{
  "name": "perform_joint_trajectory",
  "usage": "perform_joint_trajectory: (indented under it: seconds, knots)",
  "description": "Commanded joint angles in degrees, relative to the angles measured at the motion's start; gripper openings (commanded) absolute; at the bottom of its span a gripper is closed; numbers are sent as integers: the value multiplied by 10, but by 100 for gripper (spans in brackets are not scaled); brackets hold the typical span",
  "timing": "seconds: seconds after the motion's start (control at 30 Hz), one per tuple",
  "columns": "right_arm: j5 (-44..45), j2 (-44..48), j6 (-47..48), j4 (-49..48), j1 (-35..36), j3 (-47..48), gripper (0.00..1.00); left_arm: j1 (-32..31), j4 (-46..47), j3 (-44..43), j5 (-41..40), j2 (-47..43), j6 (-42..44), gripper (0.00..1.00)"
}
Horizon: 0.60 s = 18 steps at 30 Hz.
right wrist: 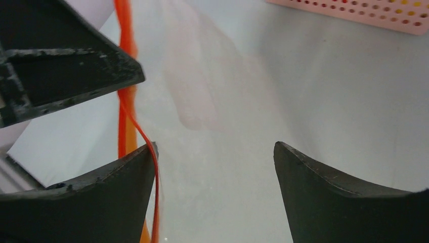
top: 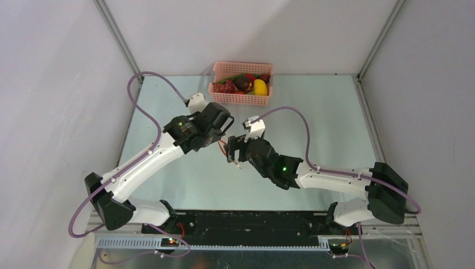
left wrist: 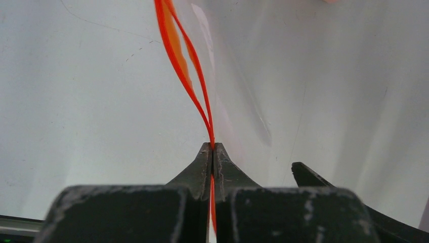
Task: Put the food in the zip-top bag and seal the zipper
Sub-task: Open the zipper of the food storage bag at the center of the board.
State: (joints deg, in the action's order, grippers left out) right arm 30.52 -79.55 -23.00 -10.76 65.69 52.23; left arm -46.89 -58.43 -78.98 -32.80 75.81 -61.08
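The clear zip-top bag (left wrist: 243, 76) hangs between my two grippers over the table's middle. My left gripper (left wrist: 212, 147) is shut on its orange-red zipper (left wrist: 177, 55), whose two strips spread apart beyond the jaws. In the top view the left gripper (top: 223, 137) and the right gripper (top: 235, 152) almost meet at the zipper (top: 223, 147). My right gripper (right wrist: 214, 146) is open around the bag mouth, with the zipper (right wrist: 126, 126) running along its left finger. The food lies in the pink basket: yellow lemon (top: 260, 86), dark round fruit (top: 242, 83), grape bunch (top: 224, 87), green pod (top: 238, 77).
The pink mesh basket (top: 241, 100) stands at the table's far edge, against the back wall; its rim also shows in the right wrist view (right wrist: 364, 12). White walls close the table on the left, right and back. Purple cables loop over both arms.
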Motion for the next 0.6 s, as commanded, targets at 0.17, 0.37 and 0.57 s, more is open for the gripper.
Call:
perform_joint_trajectory:
  seconds: [0.17, 0.37, 0.57]
  knots:
    - [69, -21, 28, -5, 5, 21, 63, -9, 12, -28, 5, 1, 9, 0]
    - [21, -28, 27, -19, 6, 21, 17, -9, 38, -22, 36, -2, 38, 16]
    - [22, -12, -42, 9, -7, 21, 0, -9, 135, 37, 58, -77, 96, 97]
